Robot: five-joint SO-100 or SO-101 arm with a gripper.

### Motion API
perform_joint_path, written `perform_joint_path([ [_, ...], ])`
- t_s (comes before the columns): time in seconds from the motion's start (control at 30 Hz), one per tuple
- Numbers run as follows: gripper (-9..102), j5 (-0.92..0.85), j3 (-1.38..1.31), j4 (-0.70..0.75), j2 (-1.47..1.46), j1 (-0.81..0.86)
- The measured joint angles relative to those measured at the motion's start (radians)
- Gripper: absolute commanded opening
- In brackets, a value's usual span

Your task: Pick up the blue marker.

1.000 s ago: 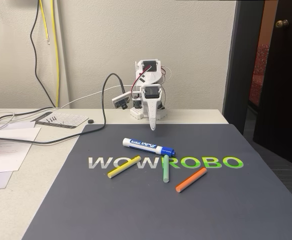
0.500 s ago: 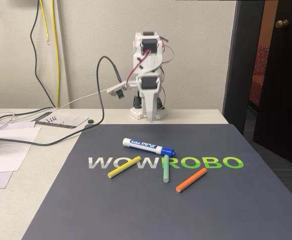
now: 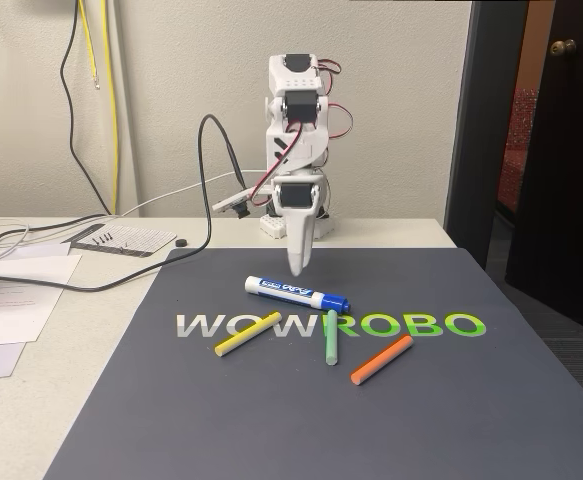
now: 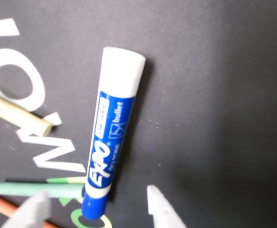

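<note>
A: In the fixed view we see the white arm (image 3: 293,130) rising from its base at the far edge of the dark mat (image 3: 271,420), upper links stacked nearly upright, the wrist bent so that the tool (image 3: 297,262) points straight down.

B: We place its tip above the mat, just behind the blue marker (image 3: 297,293), apart from it. In this view the fingers overlap into one tapered white blade.

A: In the wrist view we see two pale fingertips (image 4: 159,206) entering from the bottom edge with a gap of mat between them; the tool (image 4: 98,209) stands parted and holds nothing.

B: The blue marker (image 4: 110,142) lies flat on the mat. In the wrist view it runs from its white end at upper centre down to its blue cap, which sits between the fingertips at the bottom edge.

A: In the fixed view we note the cap end touching the green stick (image 3: 331,336), with the yellow stick (image 3: 247,334) to the left and the orange stick (image 3: 382,359) to the right.

B: The mat rests on the desk (image 3: 41,330), where a black cable (image 3: 91,270) and papers (image 3: 16,290) lie at the left.
</note>
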Motion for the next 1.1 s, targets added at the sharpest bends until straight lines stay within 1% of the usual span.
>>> perform_joint_path([
  [0.13,33,0.011,-0.051,0.002,-0.084,0.017],
  [0.23,37,0.054,-0.101,0.031,-0.160,0.018],
  [0.3,37,0.094,-0.127,0.066,-0.201,0.020],
  [0.47,36,0.143,-0.143,0.075,-0.252,0.020],
  [0.53,32,0.144,-0.144,0.080,-0.259,0.018],
  [0.67,13,0.143,-0.144,0.086,-0.272,0.014],
  [0.77,8,0.123,-0.146,0.086,-0.272,0.006],
  [0.83,1,0.110,-0.149,0.086,-0.272,0.002],
  [1.1,0,0.075,-0.149,0.086,-0.272,-0.011],
])
